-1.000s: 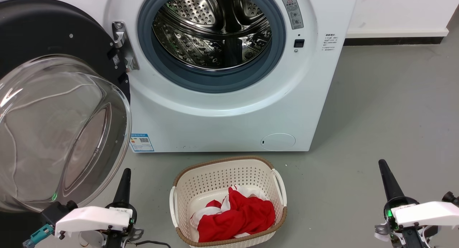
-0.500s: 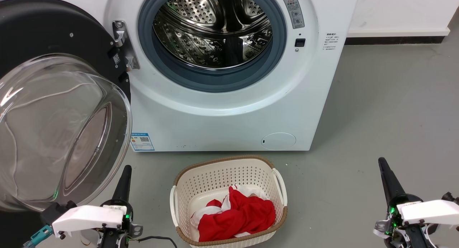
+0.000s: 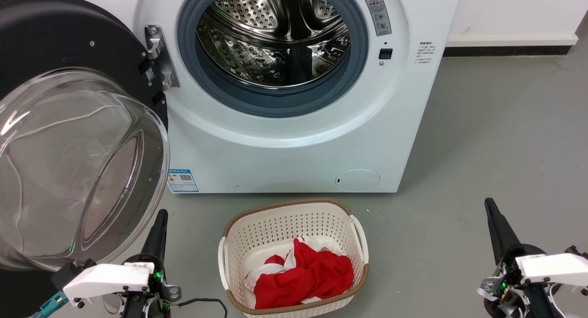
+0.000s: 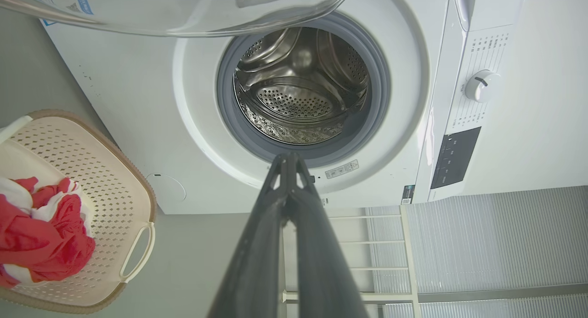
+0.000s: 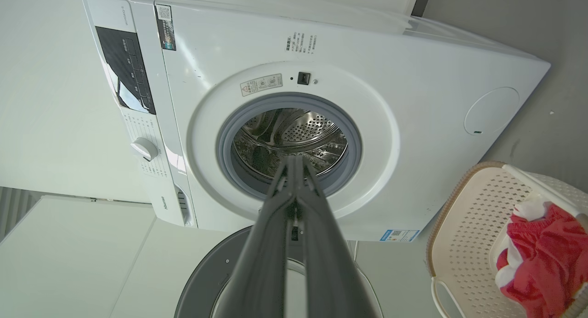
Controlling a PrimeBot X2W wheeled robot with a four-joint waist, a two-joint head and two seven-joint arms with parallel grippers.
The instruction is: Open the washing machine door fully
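The left gripper [image 3: 160,219] is seen low in front of the washing machine [image 3: 294,148], below its left front corner. Its two long dark fingers are pressed together into one tapered point, and nothing is held between them. In the left wrist view the fingertips [image 4: 288,164] are seen to meet against the lower rim of the machine's opening. The finger bases are hidden by the white wrist housing.

The right gripper [image 3: 491,214] is held well out from the machine's right front corner, likewise closed to a point and empty. Its body is partly cut off by the picture's lower edge.

The washing machine door [image 3: 78,139] is swung out on the machine's left side, hung from a metal hinge [image 3: 158,56]. It is made up of a glossy black ring and a bulging clear glass bowl. Its left part is cut off by the frame, so it cannot be told whether the hinge's limit is reached.

The perforated steel drum [image 3: 275,37] is exposed, ringed by a smooth grey rubber gasket [image 3: 275,106]. The machine's top is cut off in the head view.

A cream, hole-patterned plastic laundry basket [image 3: 294,214] with a brown woven rim is set on the grey floor [image 3: 482,139] just before the machine's front. Crumpled red and white cloth [image 3: 308,276] lies in it.
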